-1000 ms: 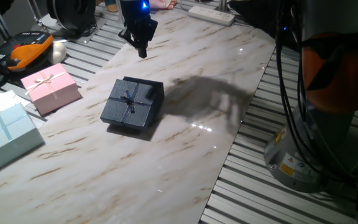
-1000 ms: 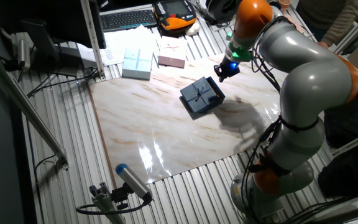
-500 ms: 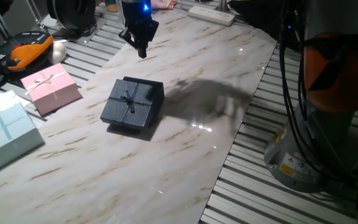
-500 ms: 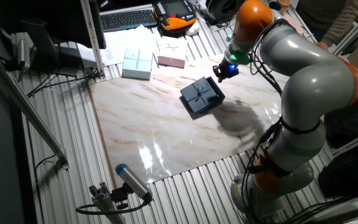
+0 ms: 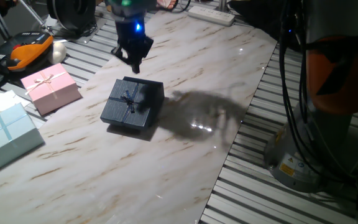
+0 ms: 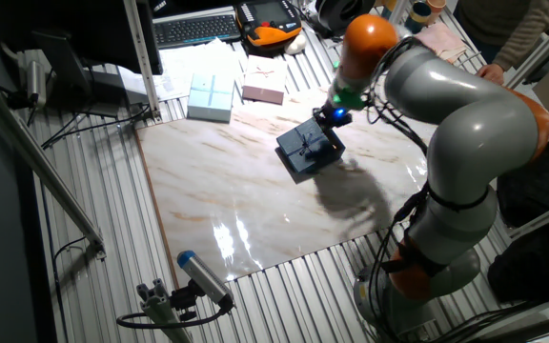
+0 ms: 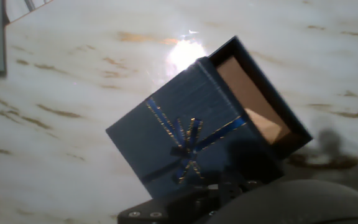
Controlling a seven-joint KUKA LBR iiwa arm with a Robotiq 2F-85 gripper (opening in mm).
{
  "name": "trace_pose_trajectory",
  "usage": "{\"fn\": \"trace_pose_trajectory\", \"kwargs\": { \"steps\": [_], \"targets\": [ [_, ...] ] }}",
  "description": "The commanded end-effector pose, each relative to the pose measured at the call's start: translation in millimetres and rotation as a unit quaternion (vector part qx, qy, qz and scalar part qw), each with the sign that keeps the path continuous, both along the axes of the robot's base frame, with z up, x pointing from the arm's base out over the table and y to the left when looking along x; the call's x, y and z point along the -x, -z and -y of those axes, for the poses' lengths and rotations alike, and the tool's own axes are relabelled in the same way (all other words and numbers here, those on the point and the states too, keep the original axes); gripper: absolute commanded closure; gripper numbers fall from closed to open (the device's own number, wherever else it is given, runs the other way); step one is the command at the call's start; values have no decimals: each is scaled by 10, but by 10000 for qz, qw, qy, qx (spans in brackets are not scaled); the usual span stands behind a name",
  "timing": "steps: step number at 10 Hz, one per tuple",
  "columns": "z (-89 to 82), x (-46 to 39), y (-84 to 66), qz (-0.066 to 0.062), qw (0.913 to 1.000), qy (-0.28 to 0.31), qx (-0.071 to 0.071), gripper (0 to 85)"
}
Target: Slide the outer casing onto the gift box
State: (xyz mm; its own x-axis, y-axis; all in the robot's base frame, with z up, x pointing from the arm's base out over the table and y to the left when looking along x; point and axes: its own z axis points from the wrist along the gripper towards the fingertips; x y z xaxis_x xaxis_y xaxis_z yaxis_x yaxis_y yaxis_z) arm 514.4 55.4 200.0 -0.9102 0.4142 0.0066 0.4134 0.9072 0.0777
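Observation:
The outer casing [image 5: 127, 107] [image 6: 301, 149], dark navy with a ribbon cross and small bow, lies mid-table. In the hand view the outer casing [image 7: 179, 134] sits askew on top of the open gift box, whose brown inside shows at the right. I cannot tell how far the box is in. From the fixed view the open gift box shows as a dark edge behind the casing. My gripper [image 5: 135, 66] [image 6: 331, 116] hangs just above the far edge of the box and casing, fingers drawn together to a point, holding nothing. A dark, blurred finger mass fills the bottom of the hand view.
A pink bowed box [image 5: 50, 87] [image 6: 263, 90] and a larger pale blue box [image 5: 5, 134] [image 6: 210, 95] sit at the left edge of the marble board. An orange device [image 5: 30, 50], a power strip [image 5: 211, 14] and the arm's base [image 5: 303, 155] ring the table.
My gripper has come down and shifted left toward the box and casing, from farther back over the table. The box and casing have not moved.

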Motion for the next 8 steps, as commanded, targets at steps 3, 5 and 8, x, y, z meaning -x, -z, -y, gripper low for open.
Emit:
{"fn": "trace_pose_trajectory", "kwargs": {
  "steps": [3, 5, 8],
  "targets": [
    [-168, -9, 117, 62, 9998, 155, 56, 850],
    [-230, -17, 239, 126, 9997, 209, 78, 850],
    [-341, 32, 402, 237, 9992, 316, 109, 850]
  ]
}}
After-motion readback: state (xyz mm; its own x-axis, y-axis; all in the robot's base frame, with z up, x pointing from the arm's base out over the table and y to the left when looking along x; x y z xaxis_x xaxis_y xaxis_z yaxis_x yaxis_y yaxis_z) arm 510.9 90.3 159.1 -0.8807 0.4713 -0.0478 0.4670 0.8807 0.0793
